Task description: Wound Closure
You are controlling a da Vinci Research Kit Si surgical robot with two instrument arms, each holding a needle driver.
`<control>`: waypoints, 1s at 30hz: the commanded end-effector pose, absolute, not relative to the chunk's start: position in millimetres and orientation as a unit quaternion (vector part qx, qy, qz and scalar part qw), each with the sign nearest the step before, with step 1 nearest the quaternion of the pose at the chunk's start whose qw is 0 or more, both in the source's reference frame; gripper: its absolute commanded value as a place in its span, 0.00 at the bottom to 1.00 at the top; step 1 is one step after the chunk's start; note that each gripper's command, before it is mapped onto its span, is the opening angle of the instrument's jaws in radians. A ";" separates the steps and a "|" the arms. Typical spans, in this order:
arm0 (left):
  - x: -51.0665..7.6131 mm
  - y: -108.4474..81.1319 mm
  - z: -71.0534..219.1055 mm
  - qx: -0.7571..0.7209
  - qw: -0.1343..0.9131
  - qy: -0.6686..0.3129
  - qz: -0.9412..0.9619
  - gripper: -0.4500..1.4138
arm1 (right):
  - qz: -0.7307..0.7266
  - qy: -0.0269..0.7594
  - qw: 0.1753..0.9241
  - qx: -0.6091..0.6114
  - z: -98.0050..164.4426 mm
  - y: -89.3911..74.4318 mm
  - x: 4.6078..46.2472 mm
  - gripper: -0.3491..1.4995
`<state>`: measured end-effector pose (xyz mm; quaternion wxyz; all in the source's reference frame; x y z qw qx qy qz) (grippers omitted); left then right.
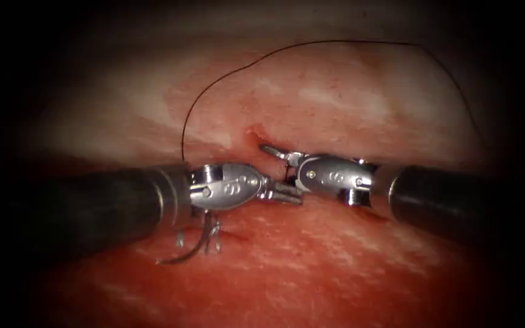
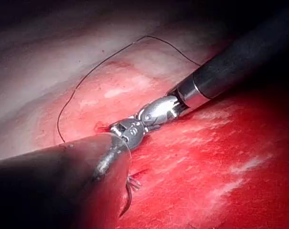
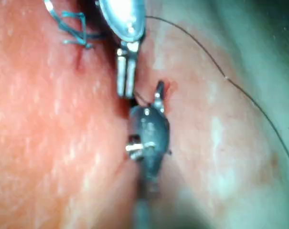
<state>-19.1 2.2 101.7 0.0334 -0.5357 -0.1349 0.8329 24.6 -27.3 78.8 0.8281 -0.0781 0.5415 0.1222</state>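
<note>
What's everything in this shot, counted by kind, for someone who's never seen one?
End effectors: 2, the left end effector and right end effector, neither holding the needle
Curved needle: 1, lying on the tissue
Long dark thread: 1
Knotted stitch: 1
Tissue: 1
Total: 6

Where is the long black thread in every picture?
Endoscope: thread arcs over the tissue above both tools, dropping beside the left tool.
Left wrist: thread loops over pale tissue beyond the right tool.
Right wrist: thread crosses the tissue beside the right tool.
Landmark: the two tool tips meeting at the cut. The needle lies near the stitches, held by neither tool.
</note>
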 end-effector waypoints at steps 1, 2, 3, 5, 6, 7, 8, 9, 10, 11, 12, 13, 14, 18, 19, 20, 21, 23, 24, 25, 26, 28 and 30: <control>-19.7 2.1 102.5 -0.537 0.033 -0.136 0.832 0.00 | 0.121 0.544 0.827 -0.077 79.1 -27.5 25.5 0.94; -19.7 2.2 102.6 -0.537 0.033 -0.136 0.832 0.00 | 0.121 0.544 0.827 -0.076 78.9 -27.6 25.5 0.94; -19.6 2.4 102.7 -0.537 0.033 -0.136 0.832 0.00 | 0.122 0.545 0.826 -0.076 78.7 -27.6 25.5 0.94; -19.5 2.7 103.0 -0.537 0.032 -0.136 0.832 0.00 | 0.123 0.547 0.825 -0.075 78.2 -27.6 25.6 0.94; -19.5 2.8 103.1 -0.538 0.032 -0.136 0.831 0.00 | 0.123 0.548 0.824 -0.075 78.0 -27.7 25.6 0.94; -19.5 2.9 103.2 -0.538 0.032 -0.136 0.831 0.00 | 0.124 0.549 0.823 -0.075 77.7 -27.7 25.7 0.94; -19.4 3.0 103.3 -0.538 0.032 -0.136 0.831 0.00 | 0.125 0.549 0.823 -0.075 77.4 -27.7 25.8 0.94; -19.4 3.1 103.4 -0.538 0.032 -0.137 0.831 0.00 | 0.123 0.549 0.823 -0.076 77.2 -27.7 25.9 0.94; -19.4 3.1 103.4 -0.538 0.032 -0.137 0.831 0.00 | 0.124 0.550 0.822 -0.076 77.0 -27.6 26.0 0.94; -19.4 3.1 103.4 -0.538 0.032 -0.137 0.831 0.00 | 0.122 0.550 0.823 -0.077 76.9 -27.6 26.1 0.94; -19.4 3.1 103.4 -0.538 0.032 -0.137 0.831 0.00 | 0.123 0.551 0.822 -0.078 76.8 -27.5 26.2 0.94; -19.4 3.1 103.4 -0.538 0.032 -0.137 0.831 0.00 | 0.124 0.551 0.821 -0.079 76.7 -27.4 26.3 0.94; -19.4 3.1 103.4 -0.538 0.032 -0.137 0.831 0.00 | 0.124 0.551 0.821 -0.079 76.8 -27.4 26.4 0.94; -19.5 2.8 103.2 -0.538 0.032 -0.136 0.832 0.00 | 0.122 0.551 0.821 -0.084 77.4 -27.2 26.6 0.94; -19.5 2.8 103.2 -0.537 0.032 -0.136 0.832 0.00 | 0.122 0.551 0.821 -0.084 77.5 -27.2 26.5 0.94; -19.6 2.7 103.2 -0.537 0.032 -0.136 0.832 0.00 | 0.122 0.551 0.821 -0.084 77.7 -27.1 26.5 0.94; -19.7 2.6 103.3 -0.537 0.032 -0.135 0.832 0.00 | 0.121 0.551 0.821 -0.085 77.8 -27.0 26.5 0.94; -19.7 2.4 103.3 -0.537 0.032 -0.134 0.832 0.00 | 0.121 0.551 0.821 -0.085 78.0 -27.0 26.4 0.94; -19.8 2.4 103.3 -0.537 0.031 -0.135 0.832 0.00 | 0.120 0.551 0.821 -0.085 78.1 -27.1 26.5 0.94; -19.8 2.3 103.4 -0.537 0.031 -0.135 0.832 0.00 | 0.120 0.551 0.821 -0.086 78.1 -27.2 26.5 0.94; -19.8 2.3 103.4 -0.537 0.031 -0.135 0.832 0.00 | 0.120 0.552 0.821 -0.086 78.1 -27.2 26.5 0.94; -19.8 2.2 103.4 -0.537 0.031 -0.135 0.832 0.00 | 0.119 0.552 0.821 -0.085 78.0 -27.4 26.5 0.89; -19.8 2.2 103.4 -0.537 0.031 -0.135 0.832 0.00 | 0.118 0.552 0.821 -0.084 78.0 -27.5 26.4 0.78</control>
